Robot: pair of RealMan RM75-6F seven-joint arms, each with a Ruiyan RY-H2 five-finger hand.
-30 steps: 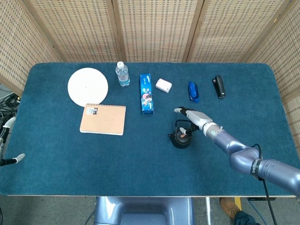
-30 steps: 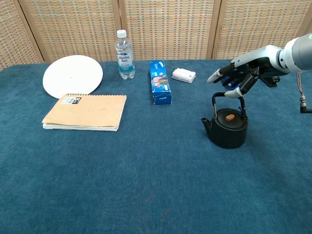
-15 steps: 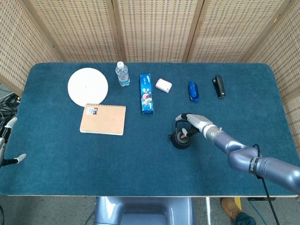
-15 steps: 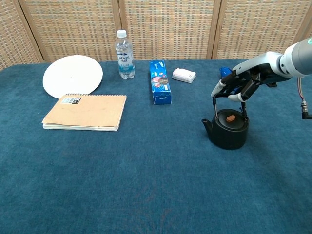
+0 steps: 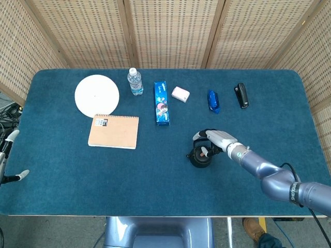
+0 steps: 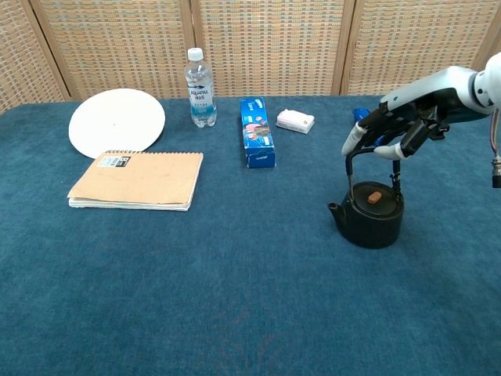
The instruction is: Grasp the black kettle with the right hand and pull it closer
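Right of centre in the chest view, the right hand [image 6: 399,125] is extended from the right edge with its fingers [image 6: 354,139] curled over the arched handle of the black kettle [image 6: 369,208], grasping it; the kettle stands upright on the blue table [image 6: 235,298], spout toward the left. Bare cloth lies open below the kettle toward the lower frame edge. Only the head view shows the black stapler [image 5: 241,95] and, at the left edge, the left hand [image 5: 10,155], which is open and empty.
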